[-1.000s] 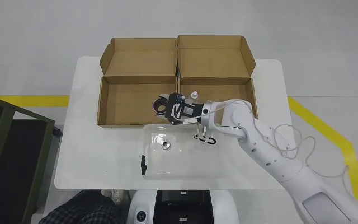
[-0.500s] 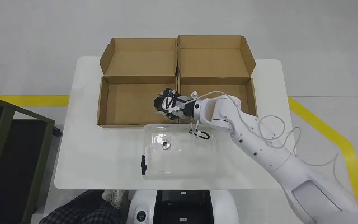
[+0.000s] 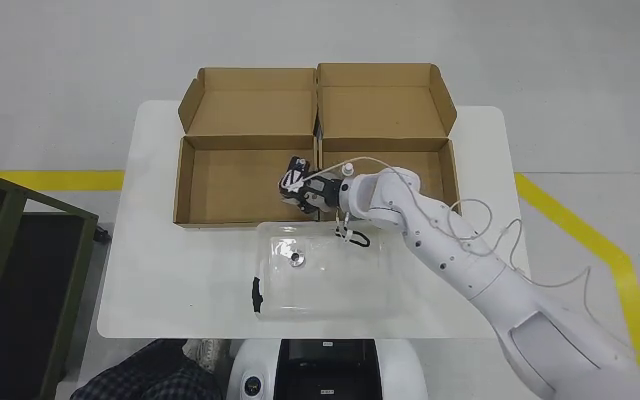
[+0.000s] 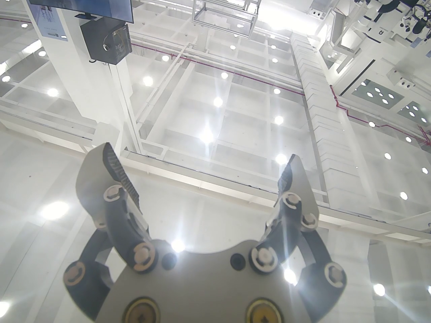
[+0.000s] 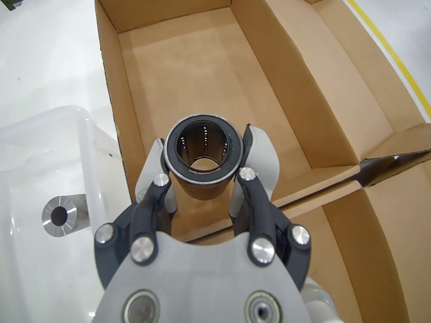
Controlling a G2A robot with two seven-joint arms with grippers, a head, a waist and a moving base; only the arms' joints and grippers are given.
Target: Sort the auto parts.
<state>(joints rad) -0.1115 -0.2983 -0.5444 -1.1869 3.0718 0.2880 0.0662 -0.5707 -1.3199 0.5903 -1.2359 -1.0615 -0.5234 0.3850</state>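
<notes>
Over the near-right corner of the left box [image 3: 225, 185], right gripper [image 5: 204, 141] is clenched on black bearing [image 5: 202, 188], box walls close beside it. Right box [image 3: 400, 165] adjoins. Just nearer: clear tray [image 3: 330, 295] holding metal bushing [image 3: 297, 259]. Left gripper [image 4: 198, 166] is spread wide, facing ceiling.

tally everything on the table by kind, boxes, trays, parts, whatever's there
boxes: 2
tray: 1
bearing: 1
sleeve: 1
black piece at the tray's edge, too small to identify: 1
white-capped bottle: 1
total: 7
</notes>
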